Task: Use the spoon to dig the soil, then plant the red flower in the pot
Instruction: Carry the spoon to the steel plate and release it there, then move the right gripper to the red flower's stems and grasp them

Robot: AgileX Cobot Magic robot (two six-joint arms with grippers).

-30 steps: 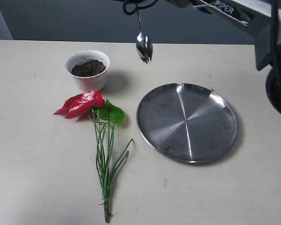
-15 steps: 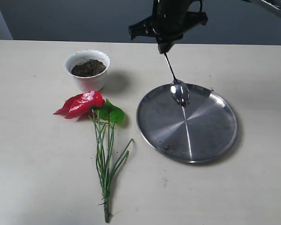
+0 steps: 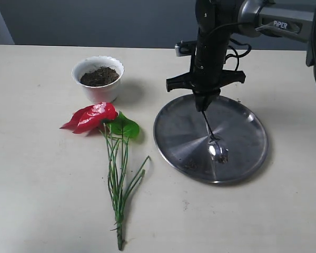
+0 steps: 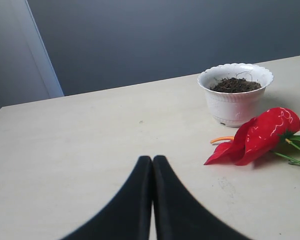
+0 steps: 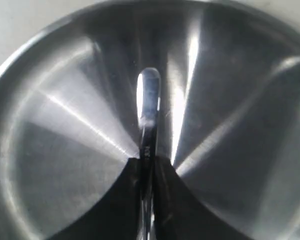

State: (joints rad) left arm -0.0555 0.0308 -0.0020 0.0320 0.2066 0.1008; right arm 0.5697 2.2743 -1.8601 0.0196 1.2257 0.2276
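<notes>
The white scalloped pot stands upright at the far left of the table, holding dark crumbly soil. Just nearer lies the red flower, flat, its green stems pointing nearward. To the right, the shiny spoon hangs bowl-down, tilted.

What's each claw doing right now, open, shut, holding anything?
Left claw: shut, holding nothing, above the table.
Right claw: shut on the shiny silver metal spoon, whose bowl is down in the large round steel plate.
</notes>
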